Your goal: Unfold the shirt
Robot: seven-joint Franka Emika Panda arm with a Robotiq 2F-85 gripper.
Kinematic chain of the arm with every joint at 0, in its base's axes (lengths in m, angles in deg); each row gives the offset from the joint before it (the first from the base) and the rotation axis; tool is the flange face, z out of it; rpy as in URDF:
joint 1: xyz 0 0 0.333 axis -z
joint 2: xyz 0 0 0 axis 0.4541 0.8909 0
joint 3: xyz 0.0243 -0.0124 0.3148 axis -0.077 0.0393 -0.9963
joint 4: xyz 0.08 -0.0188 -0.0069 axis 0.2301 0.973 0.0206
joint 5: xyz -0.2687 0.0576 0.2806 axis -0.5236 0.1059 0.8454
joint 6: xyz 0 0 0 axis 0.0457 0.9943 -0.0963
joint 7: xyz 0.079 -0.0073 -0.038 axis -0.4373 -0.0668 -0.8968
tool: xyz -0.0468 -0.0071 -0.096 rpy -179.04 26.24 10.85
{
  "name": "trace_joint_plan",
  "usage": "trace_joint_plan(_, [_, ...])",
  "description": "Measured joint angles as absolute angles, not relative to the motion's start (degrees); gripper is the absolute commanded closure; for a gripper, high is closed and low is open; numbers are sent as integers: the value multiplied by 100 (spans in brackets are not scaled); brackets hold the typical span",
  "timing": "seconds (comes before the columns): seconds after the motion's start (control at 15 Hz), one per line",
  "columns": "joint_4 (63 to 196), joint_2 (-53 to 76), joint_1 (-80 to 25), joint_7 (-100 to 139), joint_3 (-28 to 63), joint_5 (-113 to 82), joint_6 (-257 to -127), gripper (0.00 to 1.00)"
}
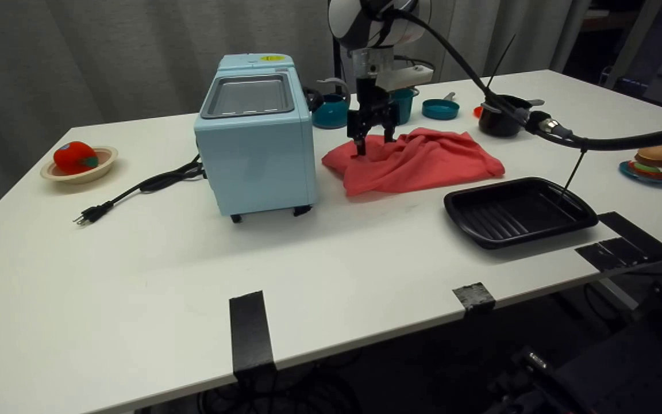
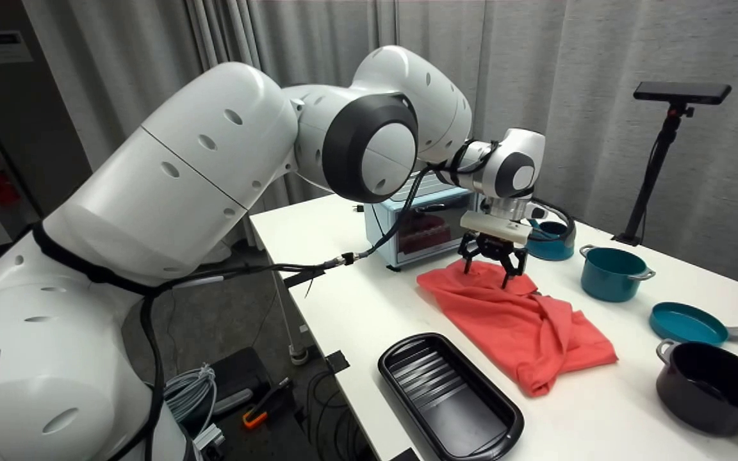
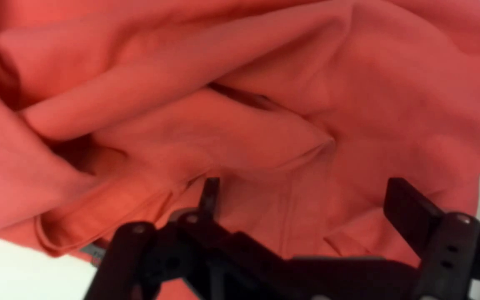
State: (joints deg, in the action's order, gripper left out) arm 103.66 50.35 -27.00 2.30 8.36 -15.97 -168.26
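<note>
Your claw (image 3: 304, 185) is spread pretty wide, pointing down over the end of the red shirt (image 2: 503, 323) nearest the light blue toaster oven (image 1: 256, 155). Can't tell if it's touching the shirt, tbh. The shirt is lying all bunched up on the white surface (image 1: 153, 299), folds everywhere, and your wrist view shows what looks like a gray tag (image 3: 93, 251) peeking out. You've got a black pan (image 2: 452, 400) just beside it, too.
</note>
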Motion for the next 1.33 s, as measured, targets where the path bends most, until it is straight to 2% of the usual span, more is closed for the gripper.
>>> trace_joint_plan(0.13, [10366,5134,-2705,230,836,-1597,-16826,26])
trace_joint_plan(0.73, [10340,5147,-2694,227,868,-1597,-16825,95])
trace_joint_plan(0.8, [10340,5128,-2694,226,870,-1597,-16825,100])
trace_joint_plan(0.87, [10341,5110,-2694,224,875,-1597,-16825,100])
trace_joint_plan(1.33, [10402,4834,-2701,217,906,-1676,-16931,98])
